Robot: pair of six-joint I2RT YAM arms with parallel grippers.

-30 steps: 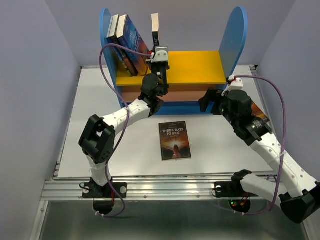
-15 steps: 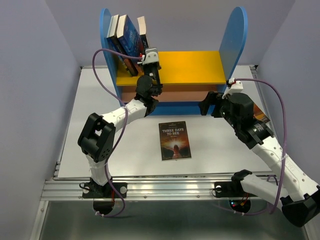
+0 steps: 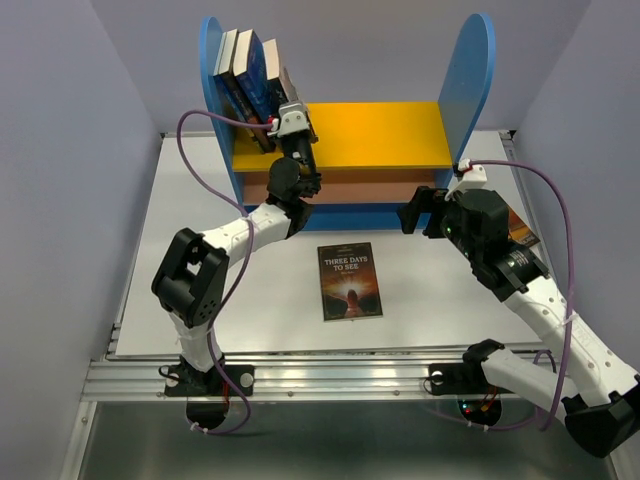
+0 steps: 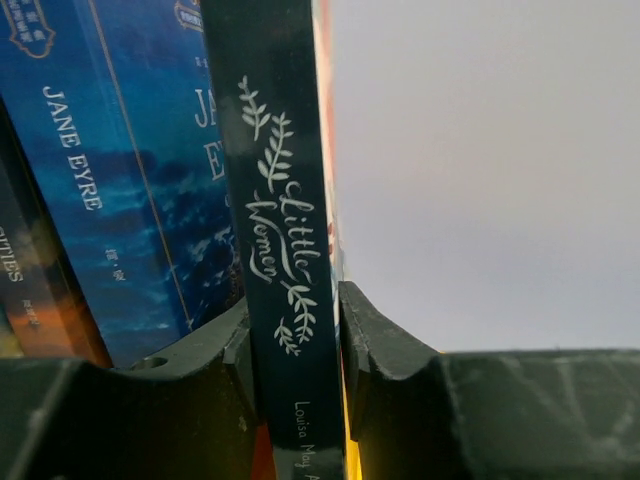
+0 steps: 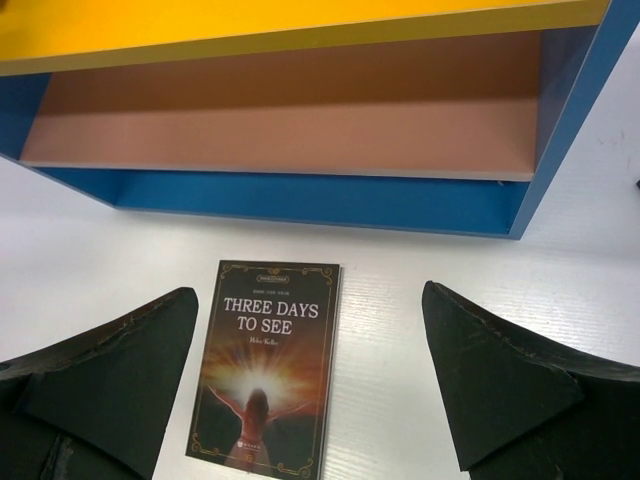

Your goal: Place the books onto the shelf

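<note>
The shelf (image 3: 380, 135) stands at the back, its yellow top board between two blue side panels. Two books (image 3: 240, 70) lean at the top board's left end. My left gripper (image 3: 291, 110) is starting to open around the Little Women book (image 3: 284, 84), held upright against them. In the left wrist view its dark spine (image 4: 285, 250) sits between my fingers (image 4: 230, 350), beside a blue Jane Eyre book (image 4: 120, 180). The Three Days to See book (image 3: 350, 281) lies flat on the table. My right gripper (image 5: 308, 300) hovers open to the right of that book (image 5: 265, 365).
Another book (image 3: 520, 228) lies on the table at the right, mostly hidden under my right arm. The shelf's brown lower board (image 5: 290, 110) and blue base (image 5: 320, 195) are close ahead of the right gripper. Grey walls enclose the white table (image 3: 190, 240).
My left gripper has carried Little Women leftward along the top board until it rests against the leaning books. The right arm has barely moved, still open.
</note>
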